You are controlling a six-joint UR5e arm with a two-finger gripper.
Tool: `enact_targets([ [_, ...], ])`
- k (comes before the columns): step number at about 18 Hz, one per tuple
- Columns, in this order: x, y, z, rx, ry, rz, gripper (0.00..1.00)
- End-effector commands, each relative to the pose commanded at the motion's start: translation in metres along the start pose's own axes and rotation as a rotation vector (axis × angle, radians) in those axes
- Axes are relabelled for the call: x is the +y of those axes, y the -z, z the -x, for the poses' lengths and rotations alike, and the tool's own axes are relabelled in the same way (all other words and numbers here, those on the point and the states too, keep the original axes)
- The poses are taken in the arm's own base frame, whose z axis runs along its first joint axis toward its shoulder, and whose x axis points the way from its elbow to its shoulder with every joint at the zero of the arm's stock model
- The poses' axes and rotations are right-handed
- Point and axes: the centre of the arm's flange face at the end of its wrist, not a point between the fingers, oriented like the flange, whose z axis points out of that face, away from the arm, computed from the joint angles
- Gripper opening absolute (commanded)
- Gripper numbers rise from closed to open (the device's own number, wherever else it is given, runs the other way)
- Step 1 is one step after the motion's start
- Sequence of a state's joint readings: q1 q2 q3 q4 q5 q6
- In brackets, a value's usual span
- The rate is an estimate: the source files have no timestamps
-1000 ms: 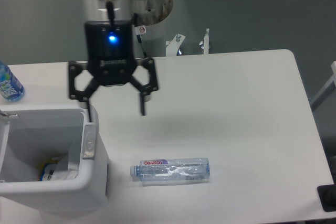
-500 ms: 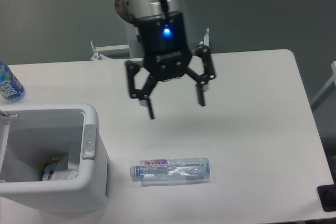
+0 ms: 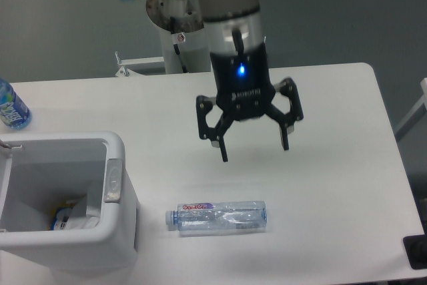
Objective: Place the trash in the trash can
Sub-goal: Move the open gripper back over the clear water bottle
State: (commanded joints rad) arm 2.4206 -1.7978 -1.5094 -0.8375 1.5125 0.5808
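White table point(image 3: 333, 165): bottle point(image 3: 217, 217) lies crosswise, cap left.

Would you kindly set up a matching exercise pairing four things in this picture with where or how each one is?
Things:
1. wrapper
2. bottle
3. blue-labelled bottle
4. gripper

States:
A. open, above the table
B. lying on its side on the table
C. at the table's left edge
D. inside the bin

Pairs: 1-D, 2-B, 3-C, 4-A
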Motion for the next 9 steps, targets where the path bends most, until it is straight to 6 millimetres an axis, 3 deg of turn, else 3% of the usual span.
enact_targets([
  [4,0.022,-0.036,-0.004,0.030,-0.266,0.076,1.00],
  [9,0.037,-0.069,-0.012,0.058,-0.391,0.144,1.00],
])
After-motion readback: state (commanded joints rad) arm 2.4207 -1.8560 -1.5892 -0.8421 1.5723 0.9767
